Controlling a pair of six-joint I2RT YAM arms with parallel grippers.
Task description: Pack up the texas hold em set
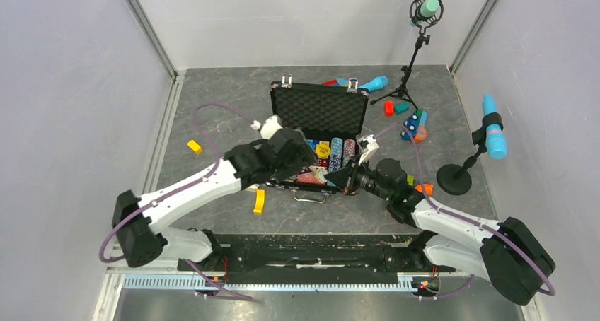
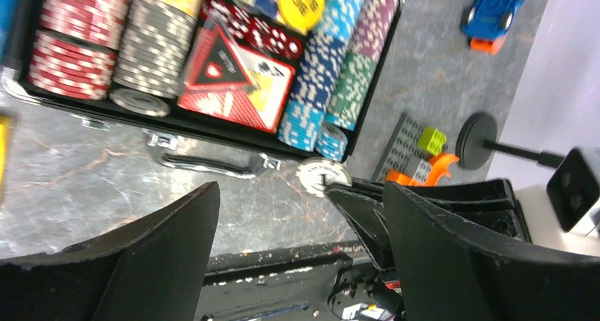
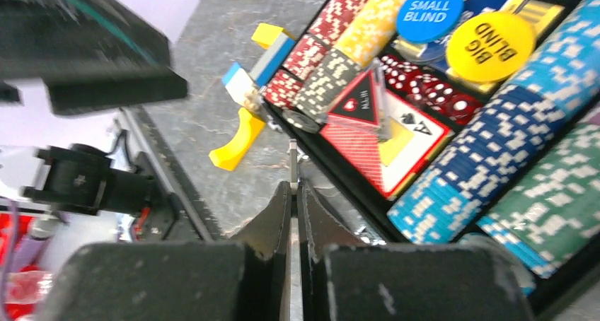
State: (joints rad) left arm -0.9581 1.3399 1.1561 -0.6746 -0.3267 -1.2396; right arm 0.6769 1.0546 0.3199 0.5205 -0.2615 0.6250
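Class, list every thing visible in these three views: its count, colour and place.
Briefcase: one, black, open mid-table.
Chip rows: several; red, grey, yellow, blue, green, purple; inside the briefcase.
Card decks: two seen, red and blue, between the chip rows.
Dice: several, red, behind the red deck.
Blind buttons: two, blue small blind, yellow big blind, atop the contents.
Loose chip: one, whitish, before the briefcase's front edge.
Microphones: three; teal on tripod, blue on round stand, blue lying behind the briefcase.
Toy blocks: several, mixed colours, scattered around the briefcase.
Left gripper: one, black fingers open, empty.
Right gripper: one, black fingers shut on the loose chip.
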